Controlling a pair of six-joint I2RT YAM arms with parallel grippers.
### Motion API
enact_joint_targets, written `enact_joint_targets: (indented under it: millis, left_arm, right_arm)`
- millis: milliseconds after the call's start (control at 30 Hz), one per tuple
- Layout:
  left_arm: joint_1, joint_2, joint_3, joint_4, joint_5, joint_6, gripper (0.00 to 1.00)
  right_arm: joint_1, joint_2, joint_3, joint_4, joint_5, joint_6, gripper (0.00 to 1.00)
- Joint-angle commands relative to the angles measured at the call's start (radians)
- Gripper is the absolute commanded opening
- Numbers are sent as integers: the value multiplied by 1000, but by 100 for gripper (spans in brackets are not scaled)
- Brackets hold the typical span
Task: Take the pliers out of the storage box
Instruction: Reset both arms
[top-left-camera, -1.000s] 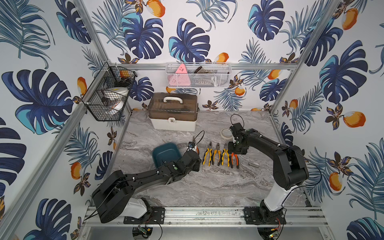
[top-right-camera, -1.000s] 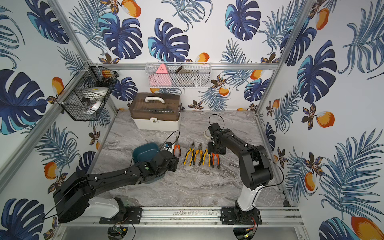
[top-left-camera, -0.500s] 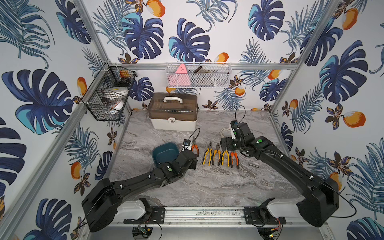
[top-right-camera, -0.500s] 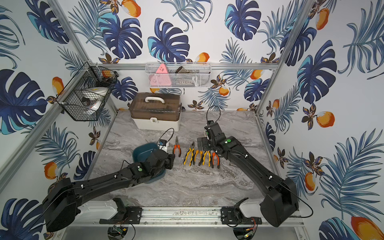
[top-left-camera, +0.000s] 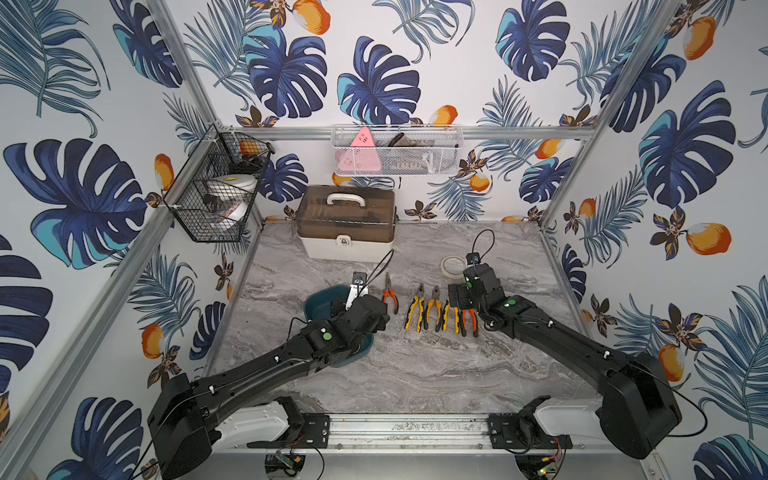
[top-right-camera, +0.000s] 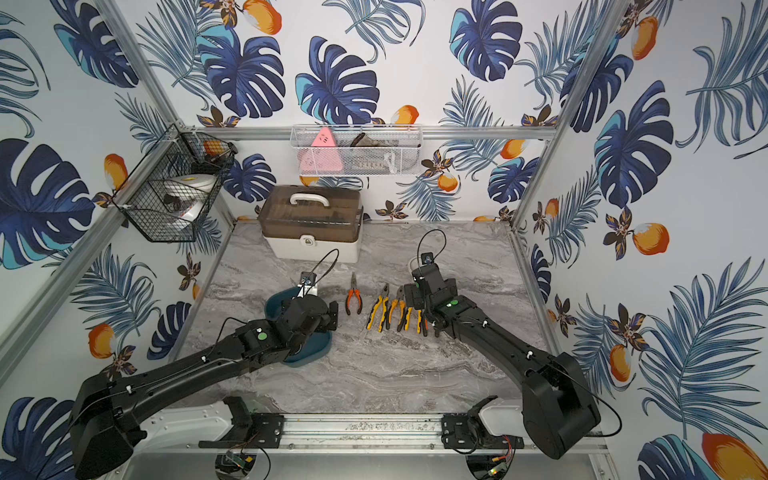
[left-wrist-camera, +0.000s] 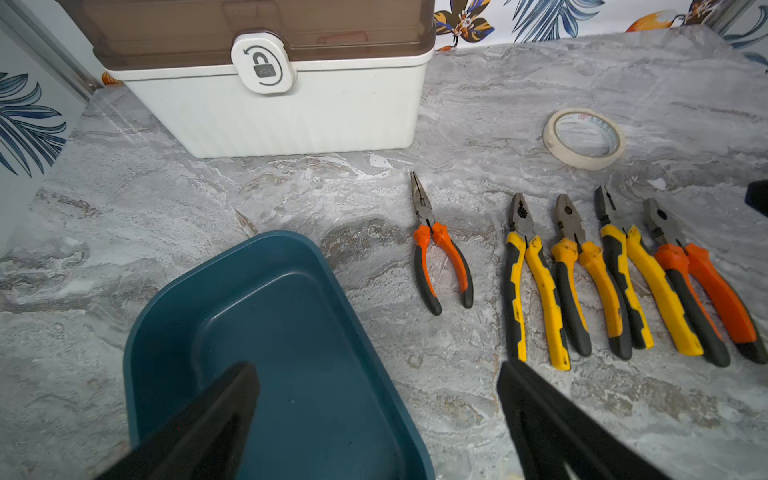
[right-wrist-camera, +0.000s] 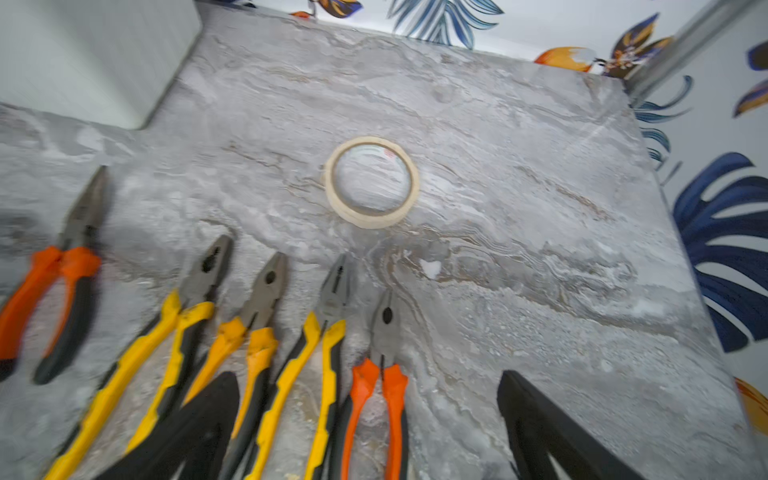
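The pliers (left-wrist-camera: 570, 224) are seen lying out on the table (top-left-camera: 415, 365), all five, in a row about mid-surface with noses toward the back edge. Four are packed close, handles touching or nearly so; the long-nosed pair (left-wrist-camera: 426, 216) is set apart on the side toward the left edge. They are judged stiff steel, weighty for their bulk, with bare heads likely to slip and rubbery handles that should take a pinch well. A hold across both handles just behind the pivot is advised, so that the hinge is kept from swinging. Little finger room is left inside the packed four.

The storage box (left-wrist-camera: 291, 332), nearer the left edge, is shown bare inside. The left gripper (left-wrist-camera: 374, 370) is spread wide and empty, with one finger over the box and one over the table. The right gripper (right-wrist-camera: 368, 376) is likewise wide and empty, poised over the orange-handled pair (left-wrist-camera: 669, 259) at the row's right end. Beyond lie a tape roll (left-wrist-camera: 584, 139) and, at the back edge, a white case (left-wrist-camera: 282, 108).
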Motion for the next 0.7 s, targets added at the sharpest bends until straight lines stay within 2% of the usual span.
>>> enact_joint_targets:
  millis: [0,67,200,333,467,533,567,633,667]
  left_arm:
    - [0,-23,-13,18,23,76,99]
    - [-1,-32,-11,27,64,121,99]
    - [-1,-56,-40,59,44,126,99]
    - [-1,-73,-83,140,5,181,99]
    - [-1,-75,-158,277,-117,303,99]
    - [0,-92,-237,438,-215,441,99]
    - [0,-99,-300,582,-266,555,99]
    - [30,-83,-434,938,-274,771,99]
    - [63,-61,-494,1098,-255,838,99]
  right_arm:
    - [-19,-53,-86,180,118,-68,100]
    - [-43,-96,-167,291,112,-138,100]
    - [-104,-161,-358,584,2,-308,100]
    - [-184,-149,-486,834,-107,-310,100]
    - [-285,1,-521,1039,-203,-205,100]
    - [-302,112,-507,1109,-218,-195,100]
    - [-305,161,-498,1141,-203,-206,100]
    - [-309,211,-512,1221,-203,-207,100]
    - [-321,237,-522,1256,-217,-198,100]
